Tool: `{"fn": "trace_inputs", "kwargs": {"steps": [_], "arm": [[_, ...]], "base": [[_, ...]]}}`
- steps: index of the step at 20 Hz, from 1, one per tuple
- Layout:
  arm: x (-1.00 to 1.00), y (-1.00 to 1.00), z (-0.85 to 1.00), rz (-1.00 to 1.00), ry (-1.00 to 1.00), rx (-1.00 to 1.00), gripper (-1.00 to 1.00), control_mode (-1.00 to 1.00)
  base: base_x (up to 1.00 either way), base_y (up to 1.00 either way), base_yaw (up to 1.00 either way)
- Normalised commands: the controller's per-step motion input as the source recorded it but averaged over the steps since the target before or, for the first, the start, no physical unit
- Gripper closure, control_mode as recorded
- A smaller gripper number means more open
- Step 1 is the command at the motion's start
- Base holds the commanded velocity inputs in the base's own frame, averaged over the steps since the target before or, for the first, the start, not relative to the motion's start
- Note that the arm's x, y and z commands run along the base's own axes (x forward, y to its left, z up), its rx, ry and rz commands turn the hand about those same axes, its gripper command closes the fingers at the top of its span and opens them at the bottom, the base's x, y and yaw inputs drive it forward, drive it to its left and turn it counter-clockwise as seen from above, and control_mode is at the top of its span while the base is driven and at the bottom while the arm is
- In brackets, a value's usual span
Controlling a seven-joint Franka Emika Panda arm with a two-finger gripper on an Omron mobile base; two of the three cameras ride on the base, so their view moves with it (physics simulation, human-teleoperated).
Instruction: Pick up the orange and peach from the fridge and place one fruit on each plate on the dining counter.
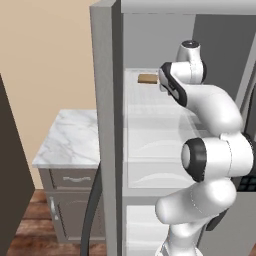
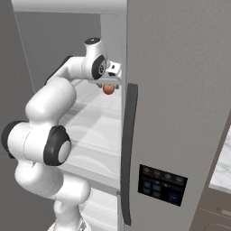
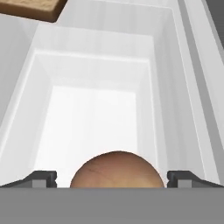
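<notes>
2 dark fingertips (image 3: 41, 177) of the tool (image 3: 117, 179) are flanking the peach (image 3: 117, 169) at the bottom centre of the hand view, open around it above a pale fridge (image 2: 180, 113) drawer (image 3: 96, 109). In the right base view, the peach (image 2: 108, 89) is resting on the shelf under the tool at upper centre. A brown block (image 1: 147, 78) is lying on the upper shelf.

The peach (image 3: 117, 169), round and dull reddish-tan with faint darker streaks, is seen at the bottom of the hand view between the two dark finger tips, above the pale translucent shelves of the fridge (image 1: 150, 130). In the right base view it is seen just under the hand, inside the open grey fridge, beside the long dark curved door handle.
</notes>
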Motion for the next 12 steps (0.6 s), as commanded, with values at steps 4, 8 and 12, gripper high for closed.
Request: {"fn": "trace_inputs", "kwargs": {"steps": [4,8,12], "arm": [[-0.17,-0.05,-0.16,0.00,0.05,0.00,-1.00,-1.00],[0.01,0.11,-0.40,0.00,0.06,0.00,-1.00,-1.00],[0.05,0.11,-0.50,0.00,0.05,0.00,-1.00,-1.00]], "base": [[0.00,0.00,0.00],[0.00,0.00,0.00],[0.00,0.00,0.00]]}}
